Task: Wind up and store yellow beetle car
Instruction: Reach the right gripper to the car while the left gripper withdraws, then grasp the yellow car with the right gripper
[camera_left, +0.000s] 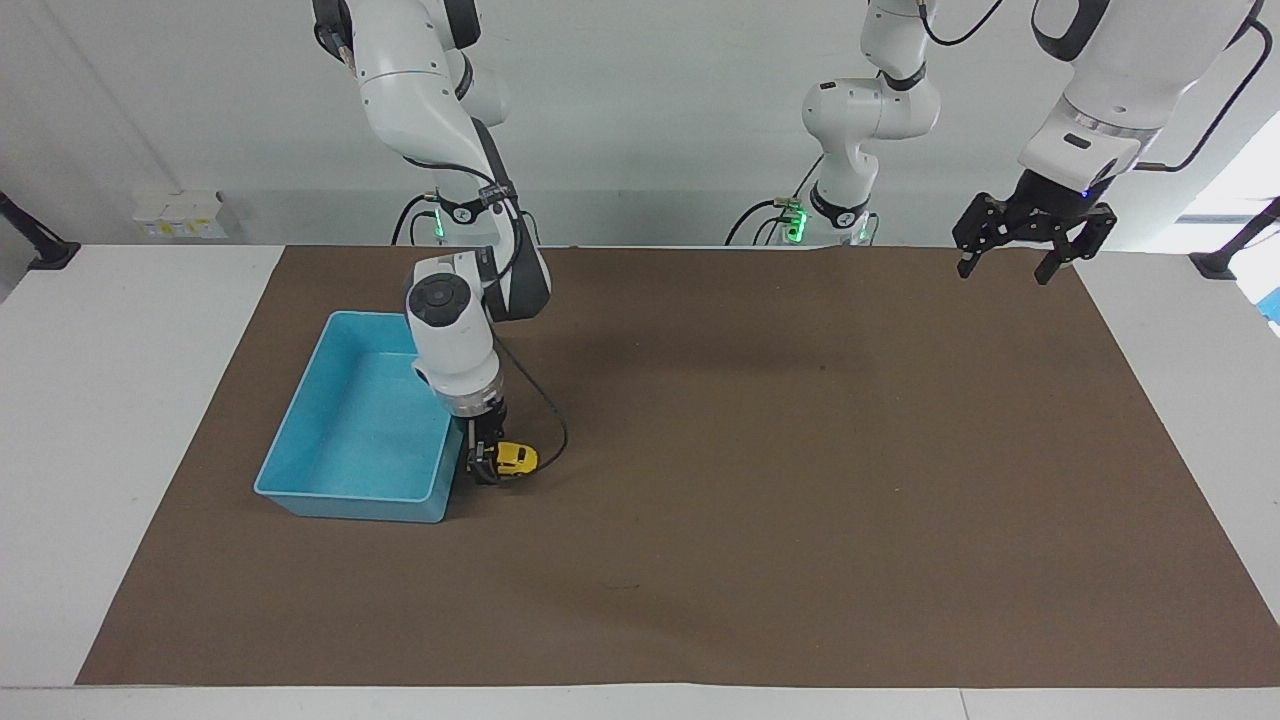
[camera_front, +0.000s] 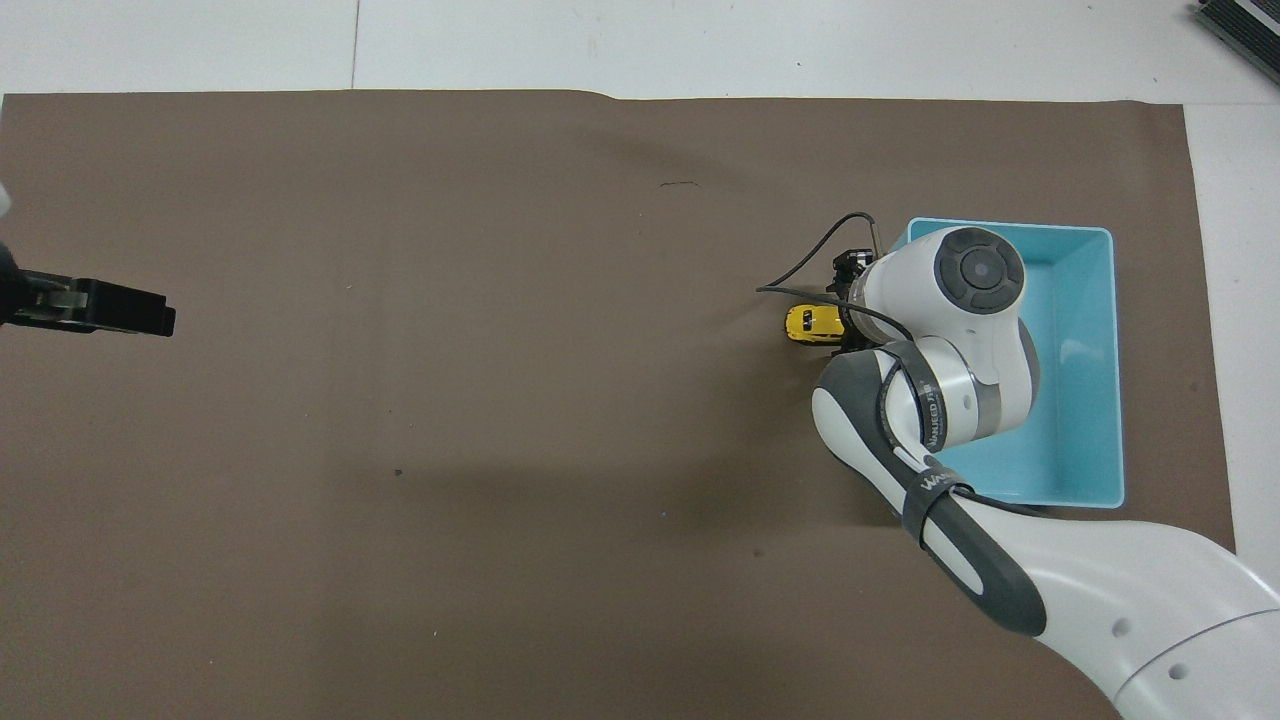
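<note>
The light is bright and even, and it comes mostly from above. On the brown mat (camera_left: 760, 480) soft, wide shadows lie under the arms, the darkest toward 12 o'clock in the facing view. A window at 3 o'clock there is overexposed to white. Both views are sharp, with no clear bending at the edges.

The yellow beetle car (camera_left: 516, 457) looks like glossy painted plastic or metal; which, I cannot tell. The blue tray (camera_left: 300, 440) is smooth, slightly shiny plastic. The brown mat (camera_left: 800, 480) is matt and paper-like, on a smooth white table (camera_left: 110, 400).
</note>
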